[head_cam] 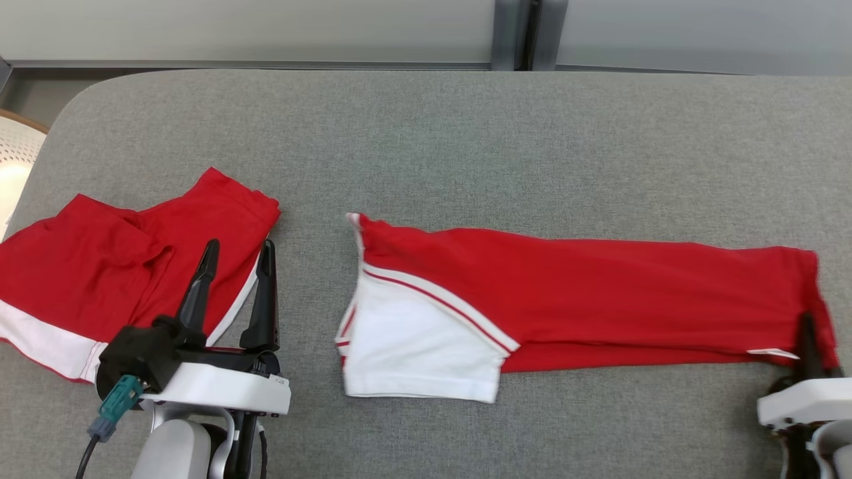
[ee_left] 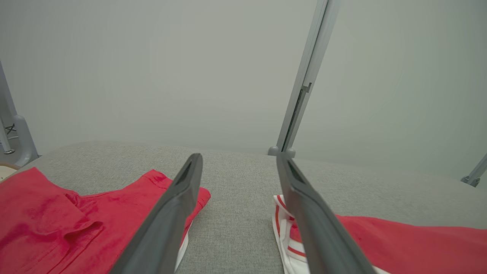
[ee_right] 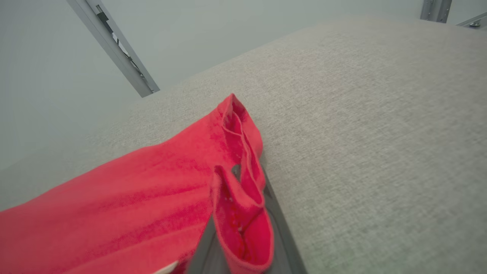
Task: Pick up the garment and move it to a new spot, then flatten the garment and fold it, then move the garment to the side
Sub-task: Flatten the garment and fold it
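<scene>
Jaws of your right gripper (head_cam: 807, 332) pinch the end of the garment (head_cam: 599, 293); your left gripper (head_cam: 239, 247) gapes, empty. It looks flattened; you've folding and shifting aside left

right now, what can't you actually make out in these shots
- fingertips of the right gripper: head view, buried in the hem of the long red garment; right wrist view, wrapped in fabric
- second red garment: head view, left end cut off by the frame edge, near corner behind the left gripper
- what kind of garment either is: both lie folded
</scene>
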Controlling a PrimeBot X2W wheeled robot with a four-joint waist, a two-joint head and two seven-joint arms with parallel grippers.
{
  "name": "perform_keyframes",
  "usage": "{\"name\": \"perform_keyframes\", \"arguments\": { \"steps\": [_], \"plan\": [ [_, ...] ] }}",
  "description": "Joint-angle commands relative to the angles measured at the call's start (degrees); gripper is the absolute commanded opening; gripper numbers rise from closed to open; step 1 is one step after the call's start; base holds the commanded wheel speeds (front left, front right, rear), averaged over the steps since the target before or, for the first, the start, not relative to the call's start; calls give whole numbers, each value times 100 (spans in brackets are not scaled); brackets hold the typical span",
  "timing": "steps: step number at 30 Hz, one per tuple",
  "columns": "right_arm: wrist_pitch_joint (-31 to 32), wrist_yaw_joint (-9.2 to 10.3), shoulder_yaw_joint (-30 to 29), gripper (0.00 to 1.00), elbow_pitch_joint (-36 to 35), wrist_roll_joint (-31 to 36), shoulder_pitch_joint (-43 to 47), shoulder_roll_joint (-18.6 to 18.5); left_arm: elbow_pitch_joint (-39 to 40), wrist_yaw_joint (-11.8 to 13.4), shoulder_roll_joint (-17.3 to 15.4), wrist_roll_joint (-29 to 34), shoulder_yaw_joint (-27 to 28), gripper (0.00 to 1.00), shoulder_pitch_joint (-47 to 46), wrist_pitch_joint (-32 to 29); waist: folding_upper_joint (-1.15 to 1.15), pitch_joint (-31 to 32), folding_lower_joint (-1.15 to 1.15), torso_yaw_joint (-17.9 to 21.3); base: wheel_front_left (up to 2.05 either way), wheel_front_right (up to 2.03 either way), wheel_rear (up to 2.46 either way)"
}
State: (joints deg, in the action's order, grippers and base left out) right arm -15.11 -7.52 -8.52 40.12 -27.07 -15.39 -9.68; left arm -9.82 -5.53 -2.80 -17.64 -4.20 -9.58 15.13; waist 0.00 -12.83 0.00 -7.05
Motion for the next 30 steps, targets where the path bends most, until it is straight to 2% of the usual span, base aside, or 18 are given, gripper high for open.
{"name": "perform_keyframes", "arguments": {
  "steps": [1,4,7,10,13,19,30],
  "plan": [
    [-6,8,-182,0,20,75,16,-168,-6,18,-20,25,9,100,-2,0,0,26,0,8,0,0,0],
    [-6,9,-477,0,106,191,-19,-294,-6,32,-21,14,5,100,22,0,0,61,0,16,0,0,0],
    [-6,9,-1059,0,254,584,-119,-533,-5,47,-19,0,-22,100,42,0,0,103,0,26,0,0,0],
    [-6,8,-1452,0,224,935,-192,-575,-14,55,-23,-17,-38,100,56,0,0,161,0,30,0,0,0],
    [-6,8,-1521,0,46,1169,-246,-539,-31,75,-21,-24,-40,100,78,0,0,233,0,49,0,0,0],
    [-6,5,-784,0,-427,1146,-287,-184,-92,38,-22,-36,-89,100,190,0,0,378,0,113,0,0,0],
    [98,5,1265,0,-1307,628,-85,444,-155,94,-22,-70,-161,100,287,0,0,606,0,133,0,0,0]
  ]
}}
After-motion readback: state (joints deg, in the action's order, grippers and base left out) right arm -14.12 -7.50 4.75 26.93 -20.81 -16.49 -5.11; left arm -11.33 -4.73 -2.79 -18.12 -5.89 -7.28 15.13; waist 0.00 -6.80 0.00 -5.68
